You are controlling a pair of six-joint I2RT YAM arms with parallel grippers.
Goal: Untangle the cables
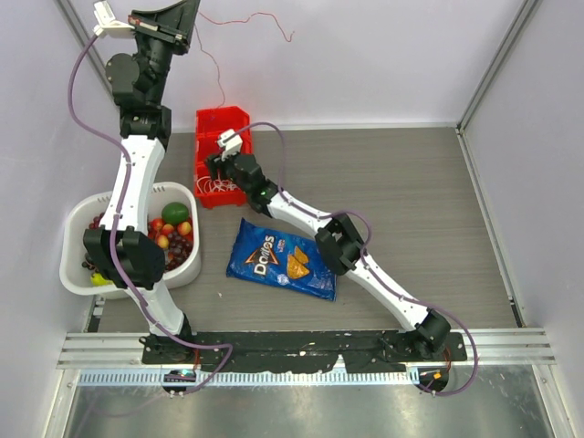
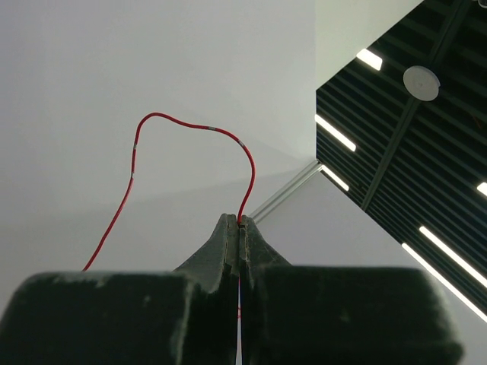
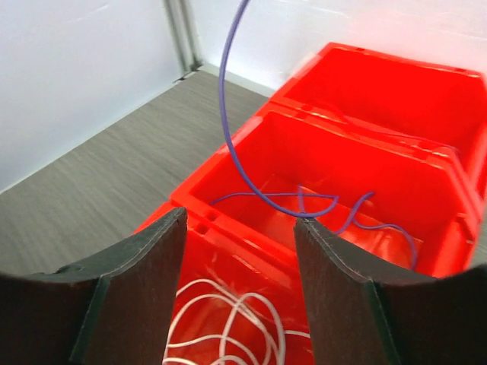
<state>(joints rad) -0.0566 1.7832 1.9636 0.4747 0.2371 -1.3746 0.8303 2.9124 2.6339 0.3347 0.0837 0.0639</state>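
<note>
The red cord (image 2: 190,124) was pinched partway along between the pressed-together fingers of the left gripper (image 2: 240,223), which was raised high at the far left. From that pinch the cord arched free. In the top view it trailed down toward the red bin (image 1: 202,146). Whether its lower end was clear of the other cords could not be made out. The white cords (image 3: 228,319) lay coiled in the bin's nearest compartment, and a bluish cord (image 3: 319,207) curled in the next one back. The right gripper (image 3: 240,220) hovered just over the bin with its fingers spread and nothing between them, roughly above the wall dividing those two compartments.

The step in hand appeared to be drawing the red cord out of the tangle. To do it well, the left arm would likely need to pull slowly and evenly, with attention to any white or bluish loop rising with the red one. The right gripper could come down on such a loop and hold it low, so that only the red cord slid out. A quick tug risked tightening a snag or dragging the light bin. So thin a cord could also slip from the pinch. Once free, the cord would best go on bare table (image 1: 392,182), well apart from the bin, the chip bag (image 1: 283,260) and the fruit basket (image 1: 73,274).
</note>
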